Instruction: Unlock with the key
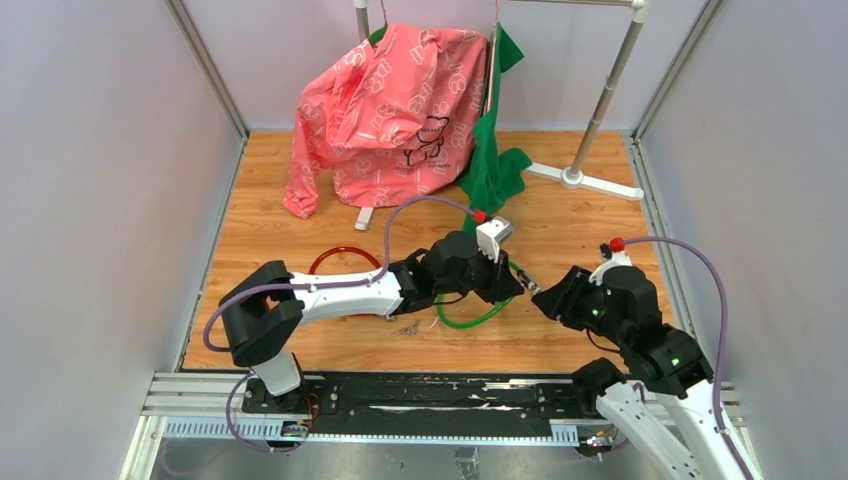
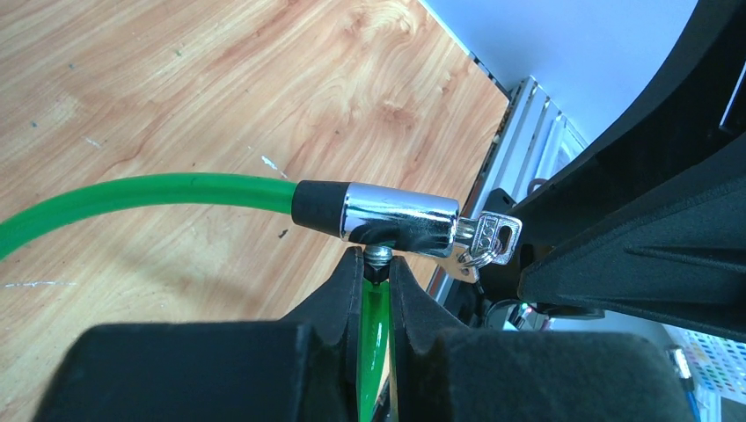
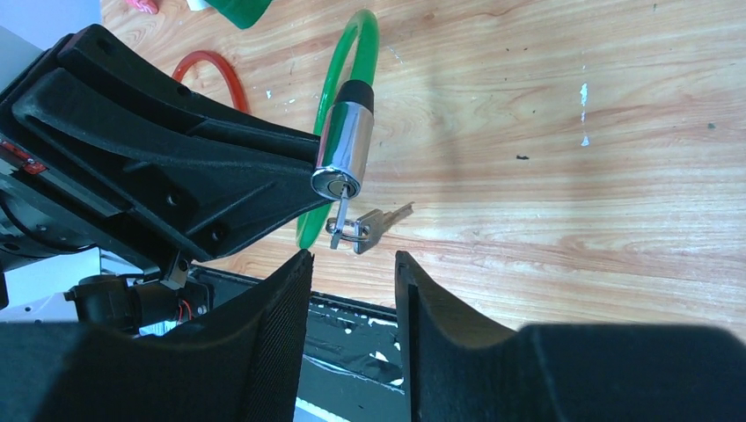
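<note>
A green cable lock (image 1: 470,320) lies looped on the wooden table. My left gripper (image 2: 378,264) is shut on the green cable just below its metal end pin, and so holds the chrome lock barrel (image 2: 400,220) off the table. The key (image 2: 493,239) sticks in the barrel's end. In the right wrist view the barrel (image 3: 343,149) points at the camera, the key (image 3: 341,209) hangs from its keyhole, and a second key (image 3: 376,223) dangles on the ring. My right gripper (image 3: 352,262) is open just short of the keys, with nothing between its fingers.
A red cable loop (image 1: 345,258) lies behind the left arm. A small bunch of keys (image 1: 405,328) rests near the front edge. A pink garment (image 1: 400,110) and green cloth (image 1: 495,160) hang on a rack with a white base (image 1: 585,180) at the back.
</note>
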Motion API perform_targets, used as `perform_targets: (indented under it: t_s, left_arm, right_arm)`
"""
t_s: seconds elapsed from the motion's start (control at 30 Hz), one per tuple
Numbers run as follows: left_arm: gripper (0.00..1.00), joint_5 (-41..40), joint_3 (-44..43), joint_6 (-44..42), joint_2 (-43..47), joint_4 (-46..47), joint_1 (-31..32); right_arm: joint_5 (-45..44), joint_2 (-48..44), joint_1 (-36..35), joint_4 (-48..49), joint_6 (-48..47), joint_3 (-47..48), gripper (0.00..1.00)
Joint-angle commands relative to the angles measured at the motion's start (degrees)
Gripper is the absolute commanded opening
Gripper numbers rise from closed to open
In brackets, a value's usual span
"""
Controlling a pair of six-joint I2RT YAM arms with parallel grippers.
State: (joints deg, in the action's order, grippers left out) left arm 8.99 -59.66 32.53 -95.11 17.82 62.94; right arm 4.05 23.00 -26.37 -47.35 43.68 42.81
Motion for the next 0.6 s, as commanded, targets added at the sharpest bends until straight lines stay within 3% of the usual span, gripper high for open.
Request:
perform_targets:
  t_s: [0.0, 0.57]
  left_arm:
    - [0.0, -0.55, 0.94, -1.49, 0.15, 3.27, 0.61]
    - [0.0, -1.44, 2.61, -2.61, 1.75, 3.27, 0.61]
  right_arm:
    - [1.12, 0.31, 0.0, -0.22, -0.96, -0.23, 0.42]
    - [2.76, 0.61, -0.02, -0.21, 1.1, 0.35, 0.38]
